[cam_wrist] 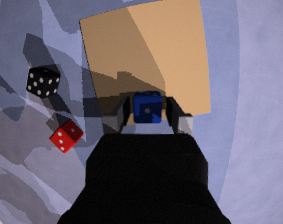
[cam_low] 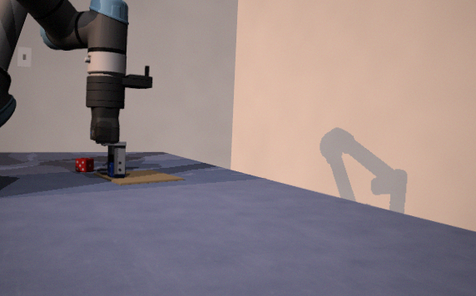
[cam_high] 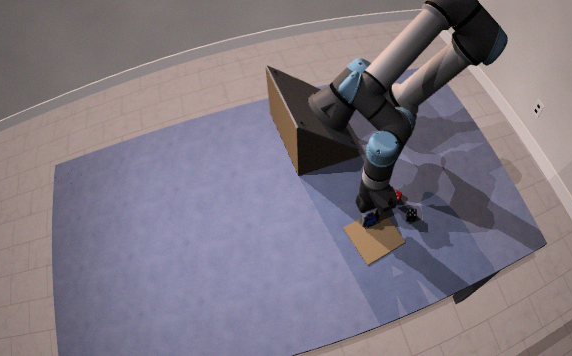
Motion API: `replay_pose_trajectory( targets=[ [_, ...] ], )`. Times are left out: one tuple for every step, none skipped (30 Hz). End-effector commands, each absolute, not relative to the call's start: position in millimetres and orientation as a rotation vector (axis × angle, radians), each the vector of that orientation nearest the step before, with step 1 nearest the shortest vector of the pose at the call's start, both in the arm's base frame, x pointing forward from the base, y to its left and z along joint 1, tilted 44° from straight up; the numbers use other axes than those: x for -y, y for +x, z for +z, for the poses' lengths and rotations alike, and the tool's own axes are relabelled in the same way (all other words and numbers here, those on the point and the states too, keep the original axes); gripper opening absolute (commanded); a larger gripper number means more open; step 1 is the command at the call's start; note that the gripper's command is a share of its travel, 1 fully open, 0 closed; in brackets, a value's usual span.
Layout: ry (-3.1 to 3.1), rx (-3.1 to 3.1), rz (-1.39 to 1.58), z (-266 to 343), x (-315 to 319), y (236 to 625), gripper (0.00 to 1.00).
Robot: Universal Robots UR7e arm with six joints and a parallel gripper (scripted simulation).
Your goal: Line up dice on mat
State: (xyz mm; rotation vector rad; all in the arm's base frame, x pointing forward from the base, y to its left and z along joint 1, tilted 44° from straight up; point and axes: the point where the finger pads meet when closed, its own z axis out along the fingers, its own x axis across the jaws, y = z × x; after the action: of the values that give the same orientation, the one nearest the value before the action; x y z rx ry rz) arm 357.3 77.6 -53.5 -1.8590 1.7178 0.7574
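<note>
A blue die (cam_wrist: 148, 107) (cam_high: 369, 219) (cam_low: 111, 169) sits on the tan mat (cam_wrist: 172, 43) (cam_high: 377, 242) (cam_low: 154, 177), at the mat's edge nearest the arm. My gripper (cam_wrist: 147, 105) (cam_high: 371, 216) (cam_low: 116, 160) is open, its fingers standing on either side of the blue die with small gaps. A red die (cam_wrist: 65, 135) (cam_high: 397, 194) (cam_low: 84, 165) and a black die (cam_wrist: 43, 82) (cam_high: 411, 215) lie on the blue table cover off the mat, to the left in the wrist view.
A dark wedge-shaped block with a tan side (cam_high: 295, 120) stands on the table behind the arm. The blue cover's (cam_high: 170, 225) edge runs close beyond the mat on the right. A beige wall panel (cam_low: 349, 83) stands at the side.
</note>
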Motion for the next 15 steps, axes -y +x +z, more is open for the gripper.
replay_pose_trajectory(
  targets=[
    [-1.859, -1.718, 0.754, -42, -67, 359, 0.87],
    [-1.859, -1.718, 0.754, -39, -63, 359, 0.87],
    [-1.859, -1.718, 0.754, -35, -60, 360, 0.87],
    [-1.859, -1.718, 0.754, -31, -56, 360, 0.87],
    [-1.859, -1.718, 0.754, -27, -52, 360, 0.87],
    [-1.859, -1.718, 0.754, -23, -49, 361, 0.87],
    [-1.859, -1.718, 0.754, -19, -45, 361, 0.87],
    [-1.859, -1.718, 0.754, -19, -45, 361, 0.87],
    [-1.859, -1.718, 0.754, -19, -45, 361, 0.87],
    [-1.859, -1.718, 0.754, -15, -41, 361, 0.87],
    [-1.859, -1.718, 0.754, -12, -37, 362, 0.87],
    [-1.859, -1.718, 0.754, -8, -34, 362, 0.87],
    [-1.859, -1.718, 0.754, -5, -31, 362, 0.87],
    [-1.859, -1.718, 0.754, -2, -28, 363, 0.87],
    [-1.859, -1.718, 0.754, 1, -26, 363, 0.87]
  ],
)
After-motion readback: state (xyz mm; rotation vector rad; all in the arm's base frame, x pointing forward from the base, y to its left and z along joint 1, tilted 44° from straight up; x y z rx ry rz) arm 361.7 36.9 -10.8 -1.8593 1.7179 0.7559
